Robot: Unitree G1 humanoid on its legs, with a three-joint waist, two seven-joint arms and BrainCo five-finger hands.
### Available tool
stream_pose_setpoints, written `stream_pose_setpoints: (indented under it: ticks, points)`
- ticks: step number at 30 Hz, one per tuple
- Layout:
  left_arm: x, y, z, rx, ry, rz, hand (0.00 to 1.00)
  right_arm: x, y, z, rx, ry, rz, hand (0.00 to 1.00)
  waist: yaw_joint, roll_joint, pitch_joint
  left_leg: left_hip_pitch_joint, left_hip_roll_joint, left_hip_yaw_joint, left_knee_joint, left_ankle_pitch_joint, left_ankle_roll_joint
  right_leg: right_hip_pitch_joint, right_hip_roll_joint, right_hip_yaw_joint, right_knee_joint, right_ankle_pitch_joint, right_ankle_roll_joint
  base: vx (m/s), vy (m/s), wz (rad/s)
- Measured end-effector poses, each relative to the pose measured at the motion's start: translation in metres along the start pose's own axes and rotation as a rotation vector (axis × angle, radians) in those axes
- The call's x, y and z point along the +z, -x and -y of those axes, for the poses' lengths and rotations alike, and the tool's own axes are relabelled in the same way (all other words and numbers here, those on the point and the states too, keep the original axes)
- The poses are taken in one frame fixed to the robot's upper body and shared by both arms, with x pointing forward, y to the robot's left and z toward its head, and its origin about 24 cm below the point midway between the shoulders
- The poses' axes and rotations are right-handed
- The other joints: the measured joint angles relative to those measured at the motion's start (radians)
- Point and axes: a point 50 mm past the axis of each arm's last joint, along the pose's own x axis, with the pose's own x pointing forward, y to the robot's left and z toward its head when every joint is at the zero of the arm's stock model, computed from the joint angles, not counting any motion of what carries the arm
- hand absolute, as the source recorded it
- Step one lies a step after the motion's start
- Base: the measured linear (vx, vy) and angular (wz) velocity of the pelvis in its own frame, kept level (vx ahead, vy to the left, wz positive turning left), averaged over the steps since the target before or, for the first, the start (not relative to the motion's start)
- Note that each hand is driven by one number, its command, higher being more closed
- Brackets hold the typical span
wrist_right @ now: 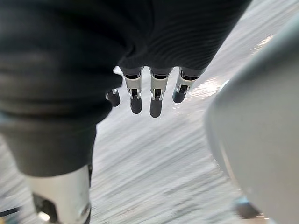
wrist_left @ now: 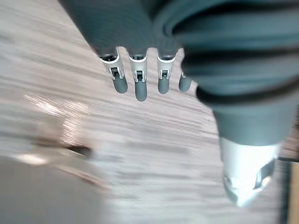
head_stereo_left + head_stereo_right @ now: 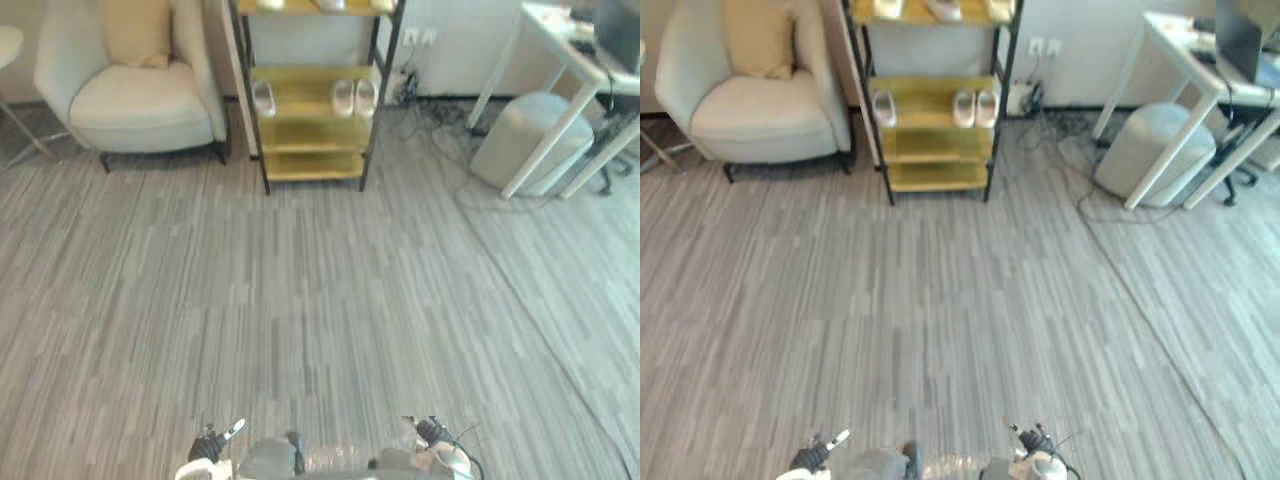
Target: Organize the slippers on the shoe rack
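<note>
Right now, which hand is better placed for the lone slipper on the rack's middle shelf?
Left, slightly: the lone slipper sits at the left end of the shoe rack, nearer the left hand. Both it and the right hand hang open, far short; walk up first.

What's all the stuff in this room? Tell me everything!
shoe rack: one, black frame with yellow shelves, by the far wall
slippers: three, whitish, middle shelf; more on the top shelf, cut off
armchair: one, cream, left of the rack
cushion: one, pale yellow, on the armchair
desk: one, white, far right
pouf or bin: one, light grey, under the desk
cables: several, black, floor right of the rack
left robot hand: one, silver, dark-tipped fingers straight, over the floor
right robot hand: one, same, over the floor
</note>
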Motion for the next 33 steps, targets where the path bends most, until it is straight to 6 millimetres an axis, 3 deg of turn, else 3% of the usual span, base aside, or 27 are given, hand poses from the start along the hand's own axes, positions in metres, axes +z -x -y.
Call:
stream_pose_setpoints:
  ticks: [3,5,6,7,9,10,11,13,14,16,19,20,22,23,24,26,28,30,32,33]
  points:
    - [0.003,0.000,0.019,-0.044,0.018,0.007,0.00,0.006,-0.001,-0.003,0.008,0.001,0.014,0.00,-0.033,0.004,0.001,0.068,0.020,-0.033,-0.040,-0.001,-0.002,-0.046,0.035,-0.028,-0.307,0.041,-0.038,0.49,-0.101,0.50]
    - [0.003,0.000,0.026,-0.063,0.020,0.004,0.00,0.007,-0.003,-0.002,0.006,0.008,0.007,0.00,-0.041,0.001,0.002,0.105,0.031,-0.072,-0.052,-0.030,-0.048,-0.052,0.077,0.010,-0.573,0.210,-0.065,0.48,-0.184,0.60]
    - [0.002,0.000,0.024,-0.055,0.021,-0.001,0.00,0.003,-0.002,-0.001,0.002,0.009,-0.008,0.00,-0.041,-0.014,-0.002,0.126,0.025,-0.094,-0.053,-0.046,-0.069,-0.049,0.078,0.030,-0.610,0.283,-0.087,0.51,-0.272,0.69]
    - [-0.001,0.000,0.027,-0.056,0.029,-0.019,0.00,0.007,-0.004,0.004,-0.009,0.019,-0.002,0.00,-0.047,0.014,-0.004,0.161,0.056,-0.129,-0.051,-0.066,-0.081,-0.037,0.100,0.021,-0.556,0.308,-0.096,0.52,-0.270,0.56]
    - [-0.010,0.003,0.029,-0.045,0.066,-0.044,0.00,0.010,-0.005,0.009,-0.024,0.029,0.006,0.00,-0.038,0.062,-0.014,0.127,0.102,-0.145,0.071,-0.068,-0.087,-0.007,0.131,-0.010,-0.549,0.242,-0.118,0.61,-0.330,0.30]
    - [-0.010,0.003,0.026,-0.030,0.082,-0.047,0.00,0.012,-0.005,0.008,-0.021,0.037,0.017,0.00,-0.040,0.080,-0.010,0.055,0.123,-0.150,0.247,-0.062,-0.096,0.029,0.153,-0.020,-0.566,0.218,-0.127,0.56,-0.350,0.16]
    - [-0.010,0.003,0.024,-0.020,0.097,-0.047,0.00,0.013,-0.005,0.008,-0.021,0.038,0.023,0.00,-0.039,0.095,-0.001,-0.035,0.153,-0.145,0.458,-0.009,-0.126,0.079,0.180,-0.018,-0.596,0.200,-0.136,0.46,-0.263,0.06]
    - [-0.016,0.005,0.018,-0.003,0.102,-0.053,0.00,0.009,-0.004,0.005,-0.019,0.037,0.012,0.00,-0.019,0.092,0.014,-0.144,0.216,-0.109,0.736,-0.030,-0.136,0.195,0.219,-0.012,-0.653,0.165,-0.165,0.40,-0.159,-0.17]
    - [-0.012,0.005,0.015,0.004,0.105,-0.032,0.00,0.006,-0.004,0.002,-0.010,0.037,0.002,0.00,-0.013,0.079,0.023,-0.195,0.226,-0.090,0.793,-0.042,-0.137,0.254,0.225,-0.012,-0.671,0.139,-0.175,0.44,-0.175,-0.14]
    - [-0.007,0.004,0.016,-0.007,0.093,-0.012,0.00,0.003,-0.003,-0.001,-0.003,0.028,-0.004,0.00,-0.011,0.066,0.022,-0.280,0.219,-0.036,0.750,-0.067,-0.125,0.324,0.225,-0.008,-0.712,0.124,-0.155,0.37,-0.151,-0.05]
    - [-0.003,0.004,0.017,-0.008,0.097,0.010,0.00,0.001,-0.003,0.000,-0.007,0.026,-0.016,0.00,0.002,0.066,0.021,-0.381,0.151,0.007,0.431,-0.059,-0.102,0.398,0.217,0.014,-0.783,0.107,-0.126,0.47,0.008,-0.17]
    - [-0.002,0.003,0.017,-0.009,0.097,0.016,0.00,0.000,-0.003,0.001,-0.011,0.021,-0.023,0.00,0.012,0.061,0.023,-0.389,0.111,0.000,0.288,-0.016,-0.090,0.423,0.207,0.025,-0.803,0.099,-0.113,0.48,0.122,-0.32]
    - [-0.001,0.003,0.018,-0.011,0.103,0.020,0.00,-0.006,-0.002,0.001,-0.015,0.013,-0.045,0.00,0.041,0.036,0.020,-0.347,0.048,-0.017,0.134,0.191,-0.070,0.461,0.173,0.070,-0.819,0.074,-0.075,0.52,0.172,-0.48]
    - [0.001,0.003,0.014,-0.003,0.092,0.023,0.00,-0.008,-0.001,-0.002,-0.009,0.011,-0.054,0.00,0.041,0.022,0.009,-0.331,0.022,-0.006,0.127,0.202,-0.035,0.468,0.146,0.086,-0.822,0.062,-0.057,0.54,0.172,-0.30]
    - [0.002,0.002,0.012,-0.003,0.081,0.028,0.00,-0.008,0.000,-0.004,-0.004,0.008,-0.051,0.00,0.032,0.010,0.010,-0.328,0.014,0.003,0.147,0.172,-0.011,0.463,0.130,0.089,-0.799,0.059,-0.049,0.52,0.167,-0.12]
    - [0.002,0.002,0.012,-0.004,0.081,0.024,0.00,-0.012,0.001,-0.008,0.007,0.004,-0.059,0.00,0.040,0.005,0.009,-0.300,0.015,0.023,0.175,0.109,-0.001,0.401,0.111,0.113,-0.617,0.034,-0.010,0.52,0.201,-0.20]
    - [0.002,0.001,0.011,-0.010,0.057,0.017,0.00,-0.010,0.002,-0.009,0.015,0.000,-0.045,0.00,0.035,0.001,0.009,-0.208,0.002,0.033,0.160,0.049,0.011,0.254,0.064,0.112,-0.212,0.043,0.052,0.45,0.166,-0.17]
    - [-0.002,0.001,0.011,-0.011,0.051,0.001,0.00,-0.005,0.001,-0.008,0.017,0.005,-0.019,0.00,0.029,0.003,0.009,-0.112,-0.008,0.031,0.142,0.005,0.012,0.166,0.033,0.088,0.013,0.028,0.049,0.49,0.114,0.05]
    - [0.000,0.000,0.013,-0.016,0.053,0.003,0.00,-0.003,0.001,-0.009,0.022,0.006,-0.008,0.00,0.024,0.006,0.009,-0.028,-0.007,0.016,0.097,-0.012,0.016,0.094,0.028,0.040,0.046,0.008,0.016,0.44,0.040,0.21]
    - [0.001,0.000,0.014,-0.019,0.057,0.002,0.00,-0.001,0.001,-0.009,0.022,0.014,-0.003,0.00,0.021,0.007,0.012,0.030,0.001,0.002,0.052,-0.012,0.016,0.068,0.032,0.001,-0.016,-0.010,-0.012,0.45,-0.033,0.39]
